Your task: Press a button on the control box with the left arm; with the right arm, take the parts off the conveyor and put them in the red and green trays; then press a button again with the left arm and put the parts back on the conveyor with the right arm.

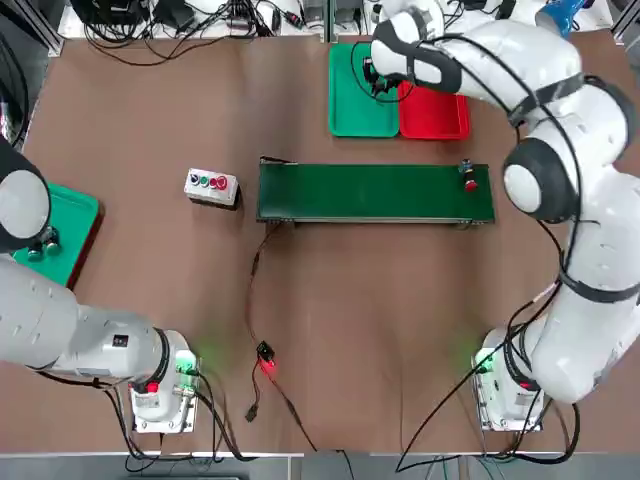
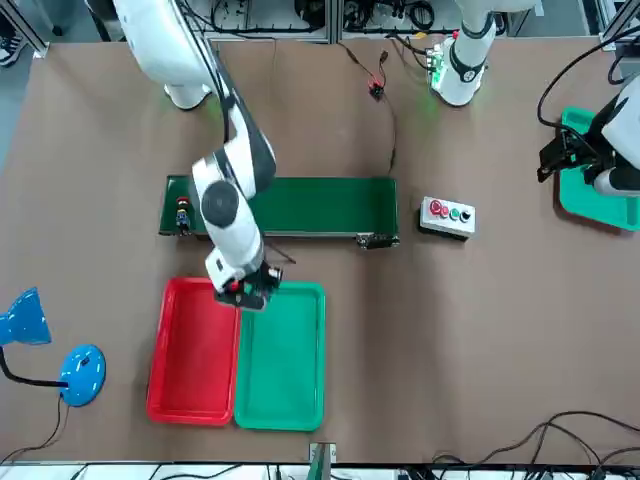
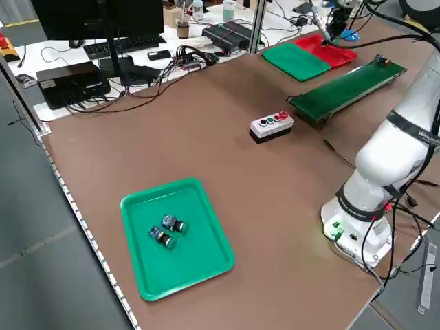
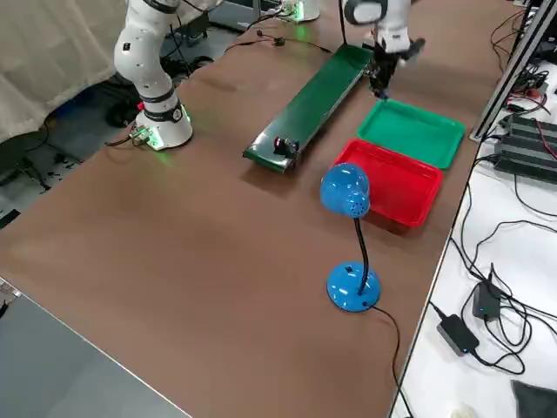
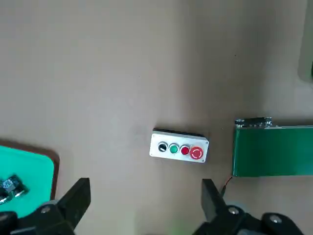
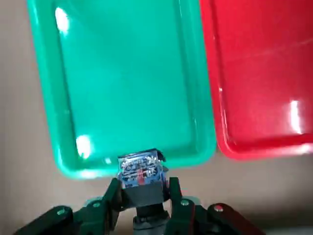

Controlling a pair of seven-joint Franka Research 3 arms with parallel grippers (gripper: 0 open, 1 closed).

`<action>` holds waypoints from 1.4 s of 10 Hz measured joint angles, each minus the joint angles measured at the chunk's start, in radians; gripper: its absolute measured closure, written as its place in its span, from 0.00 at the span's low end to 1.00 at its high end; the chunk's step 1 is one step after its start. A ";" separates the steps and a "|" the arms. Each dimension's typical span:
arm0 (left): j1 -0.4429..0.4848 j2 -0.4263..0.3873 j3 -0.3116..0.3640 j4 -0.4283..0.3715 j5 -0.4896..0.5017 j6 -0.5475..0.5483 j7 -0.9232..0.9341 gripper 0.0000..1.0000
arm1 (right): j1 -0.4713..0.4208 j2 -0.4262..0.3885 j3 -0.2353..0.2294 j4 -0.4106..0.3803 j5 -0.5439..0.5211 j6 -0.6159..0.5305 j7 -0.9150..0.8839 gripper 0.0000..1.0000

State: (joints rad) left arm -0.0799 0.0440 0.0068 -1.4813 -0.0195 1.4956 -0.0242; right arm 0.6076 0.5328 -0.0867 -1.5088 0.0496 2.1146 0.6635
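My right gripper (image 6: 142,188) is shut on one of the parts (image 6: 141,169), a small dark pushbutton piece with a clear, bluish end. It hangs over the near edge of the green tray (image 1: 360,105), beside the red tray (image 1: 435,115). Both trays show nothing inside. A red-capped part (image 1: 470,181) sits at the right end of the conveyor (image 1: 375,192). The control box (image 1: 211,186) lies just left of the belt. My left gripper (image 5: 144,200) is open, high above the table's left side, well back from the control box (image 5: 178,148).
A green tray with a red-brown edge (image 1: 65,235) at the table's left holds small dark round pieces (image 3: 168,230). A blue desk lamp (image 4: 348,200) stands beside the red tray. A cable with a red light (image 1: 265,362) runs from the conveyor toward the bases.
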 joint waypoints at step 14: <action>0.001 0.001 0.000 0.000 0.000 0.000 0.000 0.00 | 0.309 -0.081 0.004 -0.363 0.000 0.372 0.416 0.55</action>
State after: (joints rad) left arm -0.0786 0.0450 0.0073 -1.4809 -0.0195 1.4956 -0.0242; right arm 0.9166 0.4519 -0.0825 -1.8714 0.0495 2.4867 1.0791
